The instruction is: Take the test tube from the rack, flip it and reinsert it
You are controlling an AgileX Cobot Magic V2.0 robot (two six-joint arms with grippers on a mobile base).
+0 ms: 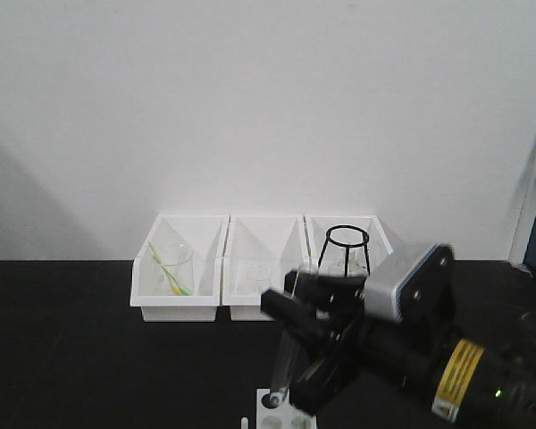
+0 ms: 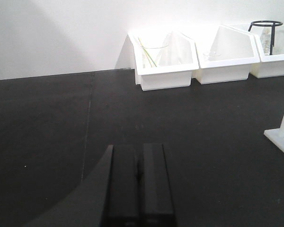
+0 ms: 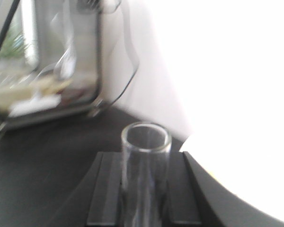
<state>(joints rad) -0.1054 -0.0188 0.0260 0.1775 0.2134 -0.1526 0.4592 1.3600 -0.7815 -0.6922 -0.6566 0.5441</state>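
Observation:
A clear glass test tube point(image 1: 284, 362) is held at a slant by my right gripper point(image 1: 297, 353), which is shut on it. Its lower end is in the air, clear of the white rack point(image 1: 286, 418) by the frame's bottom edge. In the right wrist view the test tube point(image 3: 145, 175) sits between the two black fingers point(image 3: 109, 189), open rim pointing away. My left gripper point(image 2: 138, 182) is shut on nothing, low over the black table, and the rack's corner point(image 2: 280, 136) with one peg lies far to its right.
Three white open-front bins point(image 1: 179, 304) stand in a row against the back wall, holding glassware; the right one has a black wire stand point(image 1: 347, 248). The black tabletop point(image 2: 47, 123) spreads to the left.

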